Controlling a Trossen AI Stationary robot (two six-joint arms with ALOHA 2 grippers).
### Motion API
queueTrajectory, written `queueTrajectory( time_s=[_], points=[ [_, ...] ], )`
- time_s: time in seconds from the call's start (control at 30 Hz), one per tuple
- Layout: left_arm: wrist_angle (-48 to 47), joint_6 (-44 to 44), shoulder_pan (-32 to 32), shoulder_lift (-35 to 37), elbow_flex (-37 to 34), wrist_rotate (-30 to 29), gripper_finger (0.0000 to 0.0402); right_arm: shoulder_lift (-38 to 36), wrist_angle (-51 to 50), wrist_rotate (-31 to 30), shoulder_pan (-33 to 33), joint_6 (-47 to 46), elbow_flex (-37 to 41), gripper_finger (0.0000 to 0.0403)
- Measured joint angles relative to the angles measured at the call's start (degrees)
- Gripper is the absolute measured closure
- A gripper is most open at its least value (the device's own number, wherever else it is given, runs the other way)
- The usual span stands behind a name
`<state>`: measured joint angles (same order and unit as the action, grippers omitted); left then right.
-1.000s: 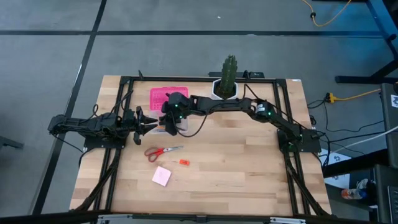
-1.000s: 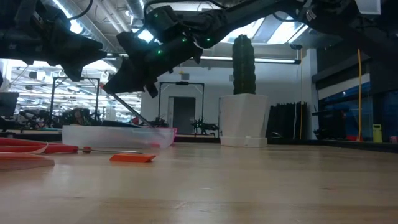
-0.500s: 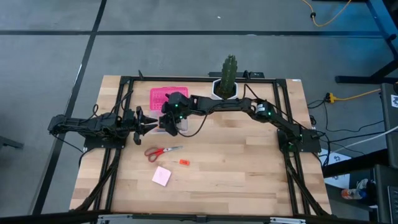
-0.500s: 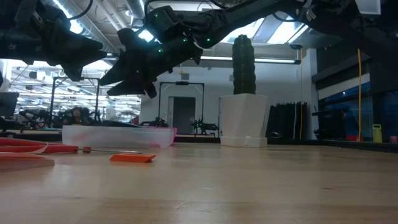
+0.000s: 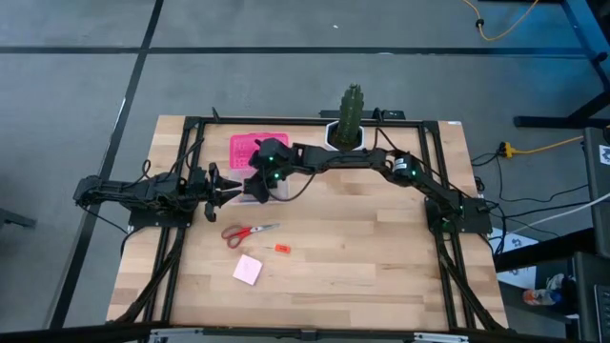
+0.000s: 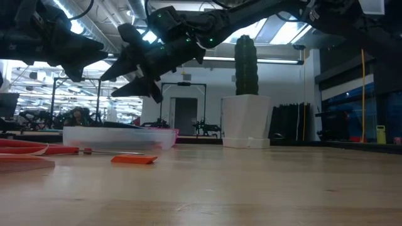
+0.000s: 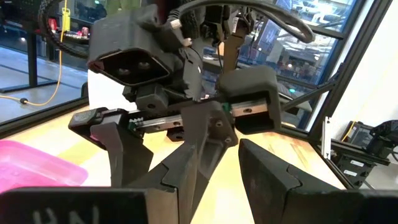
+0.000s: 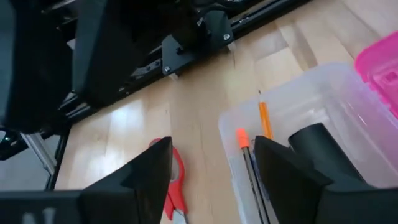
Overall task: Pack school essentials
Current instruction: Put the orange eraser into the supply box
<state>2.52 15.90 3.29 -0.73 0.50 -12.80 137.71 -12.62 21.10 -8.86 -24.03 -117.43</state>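
From above, the right gripper (image 5: 255, 187) hides most of the clear box (image 8: 323, 99) under it; its fingers stand apart, holding nothing. Its wrist view shows an orange pencil (image 8: 264, 119), a thin pen (image 8: 244, 152) and a black block (image 8: 323, 149) inside. The left gripper (image 5: 227, 191) waits just beside, fingers spread, empty. Red-handled scissors (image 5: 246, 232), a tiny orange-red piece (image 5: 281, 249) and a pink square pad (image 5: 248, 270) lie on the counter (image 5: 381, 267)

From above, the right gripper (image 5: 257, 186) covers most of the clear box (image 5: 276, 191), so its contents cannot be made out there, while at table height the red-handled scissors (image 6: 22, 148) run off the picture's edge and the pink square pad shows in front of them.
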Motion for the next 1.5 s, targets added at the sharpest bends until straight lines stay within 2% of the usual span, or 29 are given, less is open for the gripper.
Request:
queueTrajectory(
  time_s=[0.1, 0.3, 0.37, 0.43, 0.5, 0.57, 0.67, 0.83, 1.1, 1.23, 1.3, 1.4, 1.5],
  points=[
    [0.0, 0.0, 0.0, 0.0, 0.0, 0.0, 0.0288, -0.9, -3.3, -2.5, -0.1, -1.8, 0.1, 0.0196],
    [0.0, 0.0, 0.0, 0.0, 0.0, 0.0, 0.0288, -7.8, -16.3, -22.8, 1.0, -1.6, 0.0, 0.0243],
    [0.0, 0.0, 0.0, 0.0, 0.0, 0.0, 0.0288, -10.7, -18.9, -25.8, 1.7, 0.4, 0.0, 0.0258],
    [0.0, 0.0, 0.0, 0.0, 0.0, 0.0, 0.0288, -13.4, -20.7, -23.9, 2.6, 2.4, 0.0, 0.0271],
    [0.0, 0.0, 0.0, 0.0, 0.0, 0.0, 0.0288, -15.6, -23.1, -18.7, 3.2, 3.4, -0.1, 0.0281],
    [0.0, 0.0, 0.0, 0.0, 0.0, 0.0, 0.0288, -16.2, -24.9, -14.3, 3.9, 3.3, -0.1, 0.0285],
    [0.0, 0.0, 0.0, 0.0, 0.0, 0.0, 0.0288, -16.1, -24.8, -10.9, 5.0, 3.5, 0.1, 0.0287],
    [0.0, 0.0, 0.0, 0.0, 0.0, 0.0, 0.0288, -16.0, -23.4, -10.4, 7.0, 3.4, 0.0, 0.0287],
    [0.0, 0.0, 0.0, 0.0, 0.0, 0.0, 0.0288, -15.9, -30.9, -9.0, 10.6, 1.8, 0.1, 0.0287],
    [0.0, 0.0, 0.0, 0.0, 0.0, 0.0, 0.0288, -15.9, -32.9, -9.6, 13.7, 3.1, 2.9, 0.0287],
    [0.0, 0.0, 0.0, 0.0, 0.0, 0.0, 0.0288, -15.8, -32.6, -10.5, 15.0, 0.8, 4.7, 0.0284],
    [0.0, 0.0, 0.0, 0.0, 0.0, 0.0, 0.0288, -15.8, -31.6, -11.1, 15.9, -2.4, 6.8, 0.0261],
    [0.0, -0.1, 0.0, 0.0, 0.0, 0.0, 0.0288, -15.8, -30.4, -11.8, 16.7, -3.1, 8.5, 0.0221]
  ],
)
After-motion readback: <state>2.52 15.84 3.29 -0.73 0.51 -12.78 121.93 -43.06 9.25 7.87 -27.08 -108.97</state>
